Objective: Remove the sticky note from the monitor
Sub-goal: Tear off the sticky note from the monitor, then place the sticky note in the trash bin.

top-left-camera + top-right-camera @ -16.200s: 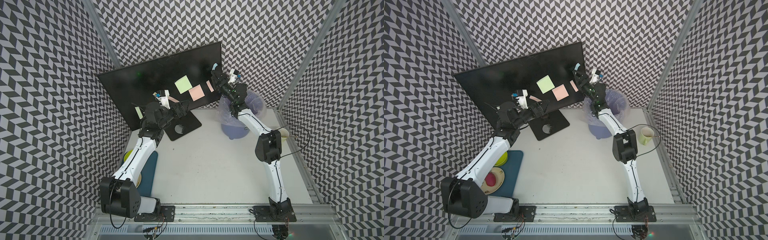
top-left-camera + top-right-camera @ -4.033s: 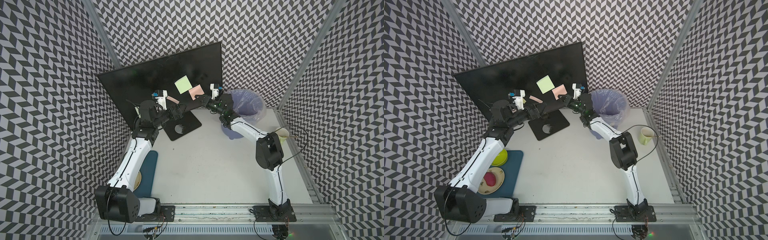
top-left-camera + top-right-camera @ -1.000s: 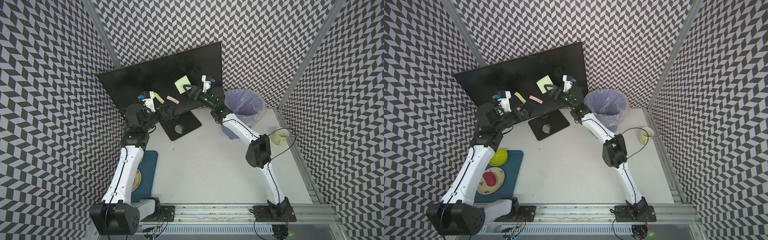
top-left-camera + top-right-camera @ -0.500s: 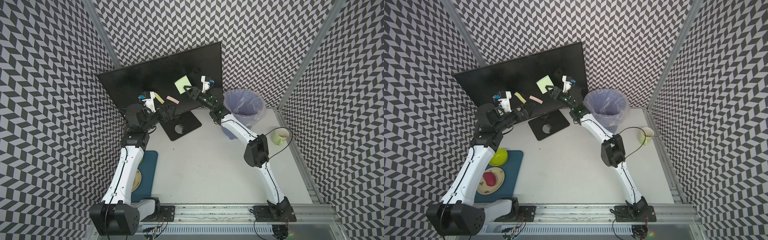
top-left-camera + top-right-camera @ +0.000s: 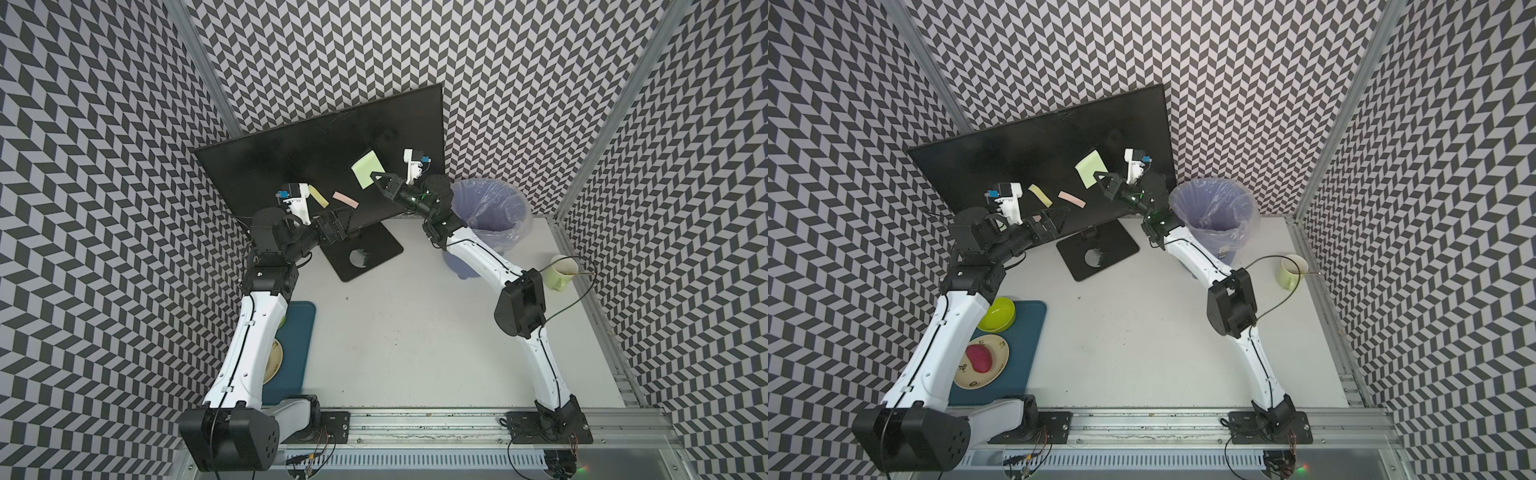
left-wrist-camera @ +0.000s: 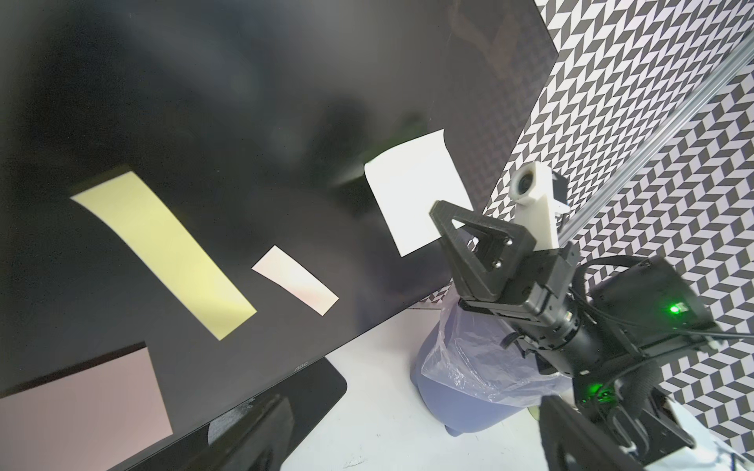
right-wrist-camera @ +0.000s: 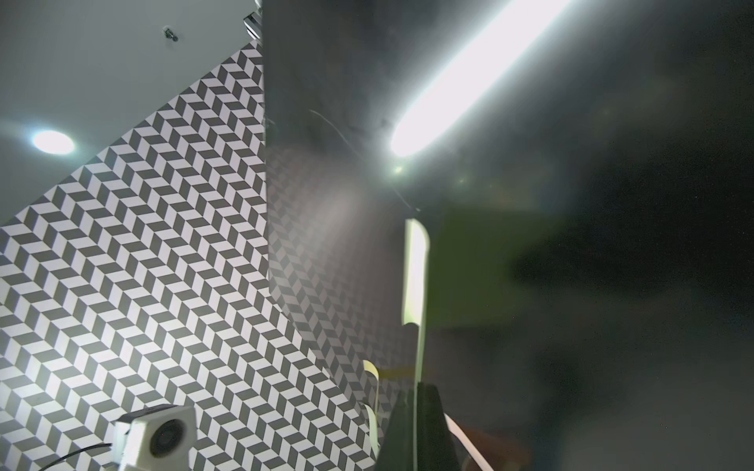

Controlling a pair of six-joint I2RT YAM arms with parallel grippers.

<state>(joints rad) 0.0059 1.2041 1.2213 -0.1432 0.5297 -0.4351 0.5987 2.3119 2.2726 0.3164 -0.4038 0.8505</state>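
R gripper [image 5: 376, 176] clamps tilted green note [image 5: 365, 166] on upright monitor [image 5: 291, 166]; L gripper [image 5: 338, 218] spread.

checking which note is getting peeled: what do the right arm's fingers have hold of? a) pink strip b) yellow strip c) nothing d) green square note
d: the right arm's fingers are shut on the green sticky note near a lower corner, with the note on the monitor.

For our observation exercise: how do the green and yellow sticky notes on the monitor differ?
The green sticky note shows as a full square; the yellow sticky note as a narrow, curled strip. The right gripper is shut on the green one; no gripper holds the yellow. Both stick to the monitor.
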